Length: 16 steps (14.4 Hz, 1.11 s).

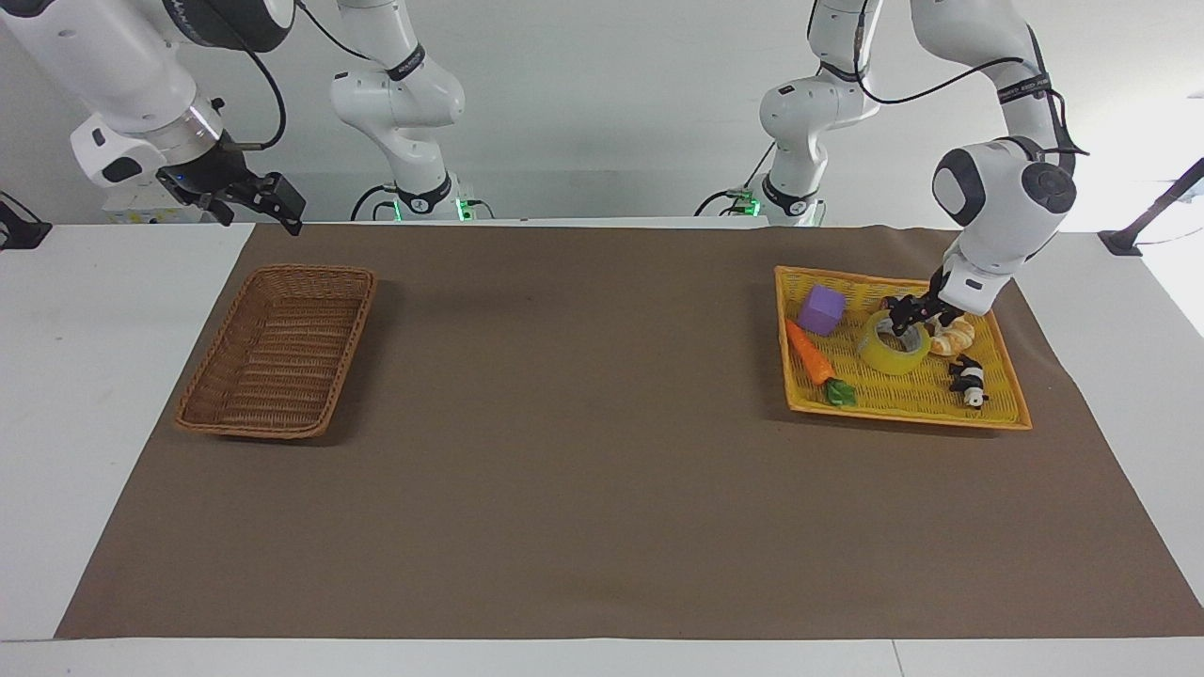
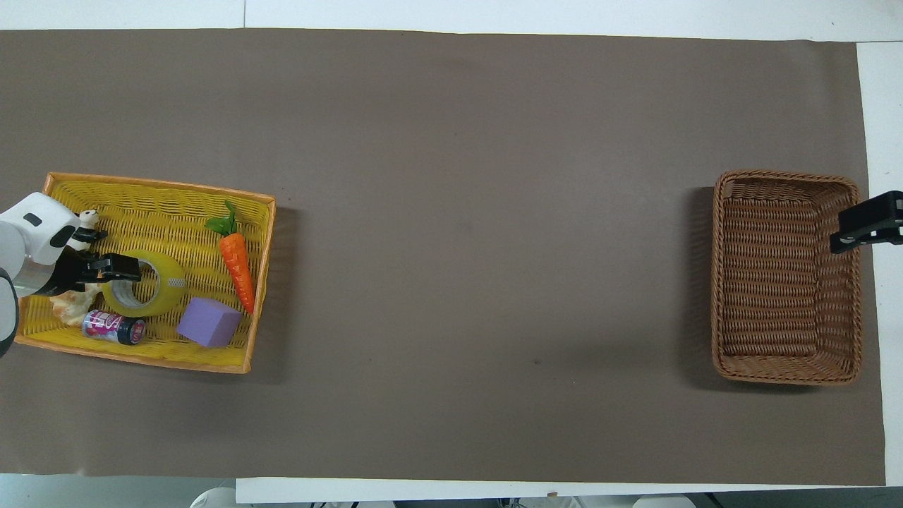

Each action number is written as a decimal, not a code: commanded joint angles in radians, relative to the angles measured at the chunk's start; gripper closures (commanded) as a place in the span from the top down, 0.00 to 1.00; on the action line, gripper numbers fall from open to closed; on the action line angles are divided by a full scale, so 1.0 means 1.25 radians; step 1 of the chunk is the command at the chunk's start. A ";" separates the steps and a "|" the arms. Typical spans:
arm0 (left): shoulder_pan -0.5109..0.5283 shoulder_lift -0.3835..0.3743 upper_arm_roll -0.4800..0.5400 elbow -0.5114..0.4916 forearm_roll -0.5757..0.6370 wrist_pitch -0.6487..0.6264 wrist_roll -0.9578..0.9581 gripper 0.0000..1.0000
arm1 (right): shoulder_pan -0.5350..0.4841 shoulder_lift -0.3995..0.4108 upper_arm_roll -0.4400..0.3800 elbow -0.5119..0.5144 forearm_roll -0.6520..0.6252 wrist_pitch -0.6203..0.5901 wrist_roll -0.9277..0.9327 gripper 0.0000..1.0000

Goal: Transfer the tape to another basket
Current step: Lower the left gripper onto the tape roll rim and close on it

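Note:
The yellow tape roll (image 1: 890,352) (image 2: 161,291) lies flat in the yellow mesh tray (image 1: 903,397) (image 2: 169,203) at the left arm's end of the table. My left gripper (image 1: 909,318) (image 2: 131,269) is open and low over the tape's rim and core, on the side toward the croissant toy; I cannot tell whether it touches. The brown wicker basket (image 1: 310,275) (image 2: 783,275) stands empty at the right arm's end. My right gripper (image 1: 287,212) (image 2: 843,236) waits in the air over the basket's outer edge.
The tray also holds a purple cube (image 1: 822,308) (image 2: 208,322), a toy carrot (image 1: 811,353) (image 2: 238,264), an orange-and-white croissant toy (image 1: 955,337) (image 2: 70,308), a panda figure (image 1: 969,381) (image 2: 88,222) and a small can (image 2: 113,327). A brown mat covers the table between tray and basket.

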 commanded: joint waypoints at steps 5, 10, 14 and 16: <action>0.005 -0.004 0.001 -0.031 0.000 0.031 0.011 0.66 | -0.001 -0.020 0.001 -0.025 0.000 0.016 -0.015 1.00; 0.006 0.006 0.002 -0.033 0.000 0.039 0.017 0.65 | -0.001 -0.020 0.001 -0.025 0.001 0.016 -0.015 1.00; 0.014 0.006 0.002 -0.033 0.000 0.045 0.027 0.65 | -0.001 -0.020 0.001 -0.025 0.000 0.016 -0.015 1.00; 0.020 0.006 0.002 -0.036 0.000 0.050 0.031 0.65 | -0.001 -0.020 0.001 -0.023 0.000 0.016 -0.015 1.00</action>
